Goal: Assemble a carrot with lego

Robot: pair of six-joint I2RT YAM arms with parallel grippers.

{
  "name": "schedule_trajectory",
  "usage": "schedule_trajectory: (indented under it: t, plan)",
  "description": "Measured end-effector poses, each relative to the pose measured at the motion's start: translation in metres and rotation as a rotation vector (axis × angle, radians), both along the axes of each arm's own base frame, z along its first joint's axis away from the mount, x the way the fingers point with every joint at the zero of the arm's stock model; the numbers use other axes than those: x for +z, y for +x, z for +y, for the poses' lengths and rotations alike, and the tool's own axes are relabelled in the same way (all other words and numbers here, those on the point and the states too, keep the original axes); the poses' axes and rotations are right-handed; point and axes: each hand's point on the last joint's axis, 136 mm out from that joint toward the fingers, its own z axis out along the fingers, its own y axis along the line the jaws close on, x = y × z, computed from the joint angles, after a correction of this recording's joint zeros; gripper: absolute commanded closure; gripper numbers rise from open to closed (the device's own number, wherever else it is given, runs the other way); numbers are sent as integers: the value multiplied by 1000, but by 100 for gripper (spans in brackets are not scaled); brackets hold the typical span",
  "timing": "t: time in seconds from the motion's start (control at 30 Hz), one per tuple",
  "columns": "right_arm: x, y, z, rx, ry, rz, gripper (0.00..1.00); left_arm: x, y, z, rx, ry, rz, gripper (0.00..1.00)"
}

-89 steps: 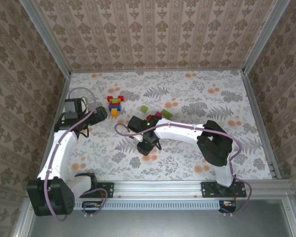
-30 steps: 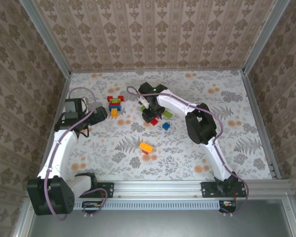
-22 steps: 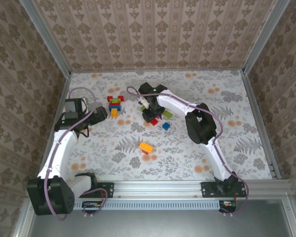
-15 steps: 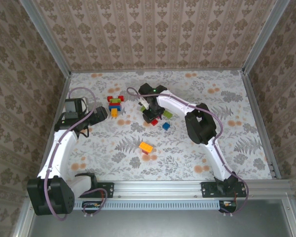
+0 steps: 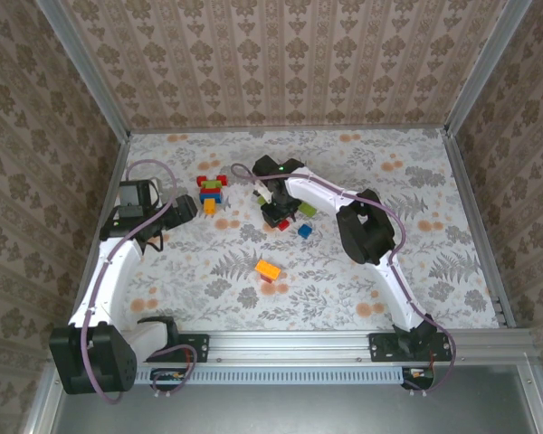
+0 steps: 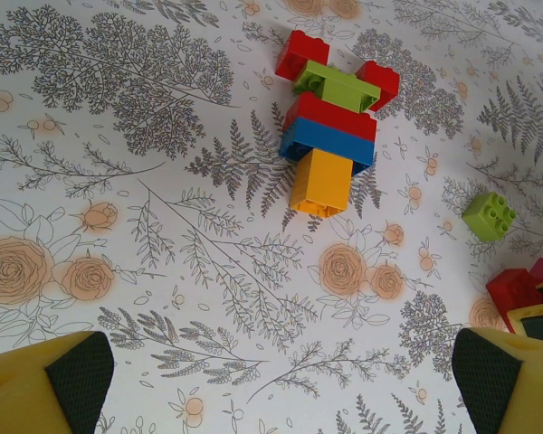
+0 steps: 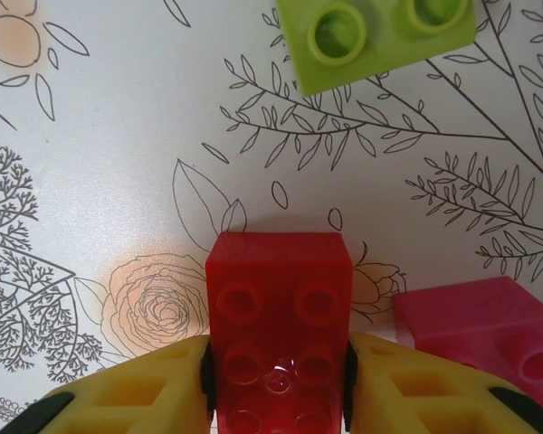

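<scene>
Right jaws are clamped on a red brick: yellow fingers press its left and right sides. Studs face up and the brick sits on the table (flower-print cover).

Right wrist view:
- A light green brick lies beyond the red one, apart from it.
- A magenta brick sits just beside the red one on the right, with a narrow gap.

Top view:
- My right arm reaches to mid-table over the loose cluster.
- A blue brick is on the cluster's near side.
- An orange brick sits alone closer to the bases, well apart from the cluster. There's a bit of red at its near edge; I can't tell if that's attached.

Left jaws are wide open with nothing between them. The left wrist view has the fingertips in the bottom corners, over bare table.

The stack lies ahead of them (not touching them):
- Orange is at the near end, then blue, then red.
- A light green bar sits crossways past the red, with a red piece on either side at the far end.

In the same view the light green brick is off to the right of the stack, apart from it.
</scene>
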Motion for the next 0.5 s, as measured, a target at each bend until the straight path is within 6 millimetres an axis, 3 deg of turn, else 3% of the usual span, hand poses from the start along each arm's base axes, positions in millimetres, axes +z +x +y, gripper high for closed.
schedule_trajectory:
  t: [0.3, 0.5]
  plan:
    - [1, -1, 0, 1, 1, -1, 72, 0, 0, 0, 0, 0, 0, 0]
    - [10, -31, -4, 27, -18, 23, 72, 0, 0, 0, 0, 0, 0, 0]
